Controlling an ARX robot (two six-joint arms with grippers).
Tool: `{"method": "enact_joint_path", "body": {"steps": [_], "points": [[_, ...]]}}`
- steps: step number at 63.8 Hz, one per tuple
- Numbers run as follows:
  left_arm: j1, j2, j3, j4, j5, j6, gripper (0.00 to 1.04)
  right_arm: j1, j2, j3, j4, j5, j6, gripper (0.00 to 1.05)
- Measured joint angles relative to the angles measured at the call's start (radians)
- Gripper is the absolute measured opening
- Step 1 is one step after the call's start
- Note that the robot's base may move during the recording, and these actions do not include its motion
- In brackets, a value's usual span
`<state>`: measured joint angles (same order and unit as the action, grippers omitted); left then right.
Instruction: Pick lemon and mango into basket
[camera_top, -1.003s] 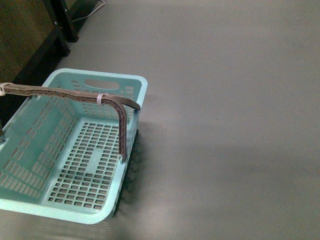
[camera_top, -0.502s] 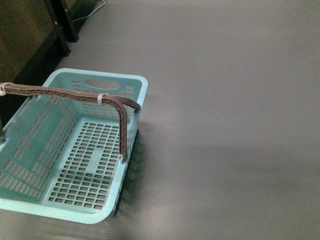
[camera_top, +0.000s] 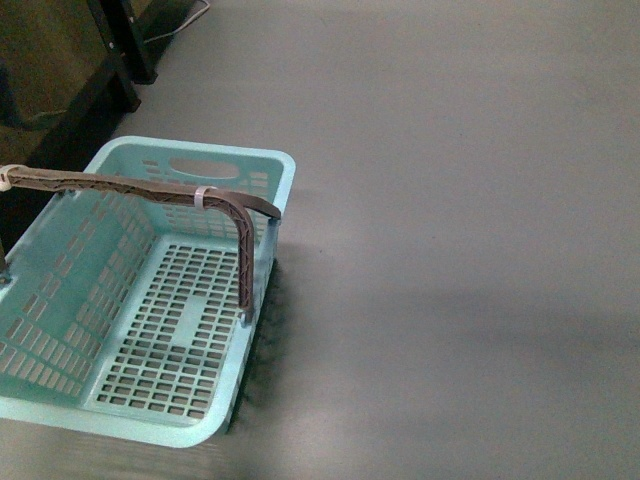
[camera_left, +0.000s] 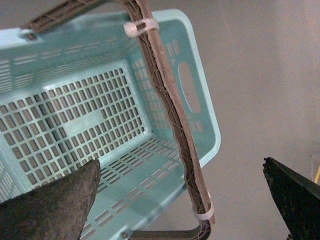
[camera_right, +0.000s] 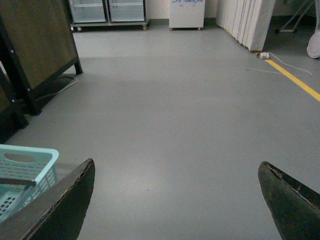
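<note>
fruit: lemon and mango are not showing in any view | basket (camera_top: 200, 150) is sitting empty on the grey floor (camera_top: 450, 250) | left gripper (camera_left: 180, 165) is hanging over the basket, wide apart, holding nothing | right gripper (camera_right: 175, 164) is pointing past the basket, wide, holding nothing | nearer arm: cannot tell

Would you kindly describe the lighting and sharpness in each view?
Front view: dim and soft, the basket throwing a slotted shadow on the floor beside it. Left wrist view: basket mesh crisp, the left claw a dark, blurred foreground. Right wrist view: brightest, floor evenly lit, right claw dark and soft.
</note>
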<state>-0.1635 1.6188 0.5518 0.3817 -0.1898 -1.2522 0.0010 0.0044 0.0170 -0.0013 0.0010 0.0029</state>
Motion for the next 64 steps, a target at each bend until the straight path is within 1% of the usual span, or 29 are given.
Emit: {"method": "enact_joint_path", "body": {"steps": [19,32,41,55,58,62,64], "points": [[-0.047,0.296,0.219,-0.016,-0.010,-0.010,0.98,0.000,0.000,0.000,0.000,0.000,0.000,0.96],[-0.053,0.469,0.402,-0.039,-0.003,-0.014,0.98,0.000,0.000,0.000,0.000,0.000,0.000,0.96],[-0.060,0.540,0.486,-0.048,0.008,-0.018,0.97,0.000,0.000,0.000,0.000,0.000,0.000,0.96],[-0.059,0.625,0.561,-0.076,0.015,-0.032,0.61,0.000,0.000,0.000,0.000,0.000,0.000,0.96],[-0.056,0.628,0.566,-0.083,0.013,-0.065,0.52,0.000,0.000,0.000,0.000,0.000,0.000,0.96],[-0.054,0.628,0.570,-0.081,0.014,-0.097,0.43,0.000,0.000,0.000,0.000,0.000,0.000,0.96],[-0.053,0.628,0.571,-0.079,0.014,-0.107,0.39,0.000,0.000,0.000,0.000,0.000,0.000,0.96]]}}
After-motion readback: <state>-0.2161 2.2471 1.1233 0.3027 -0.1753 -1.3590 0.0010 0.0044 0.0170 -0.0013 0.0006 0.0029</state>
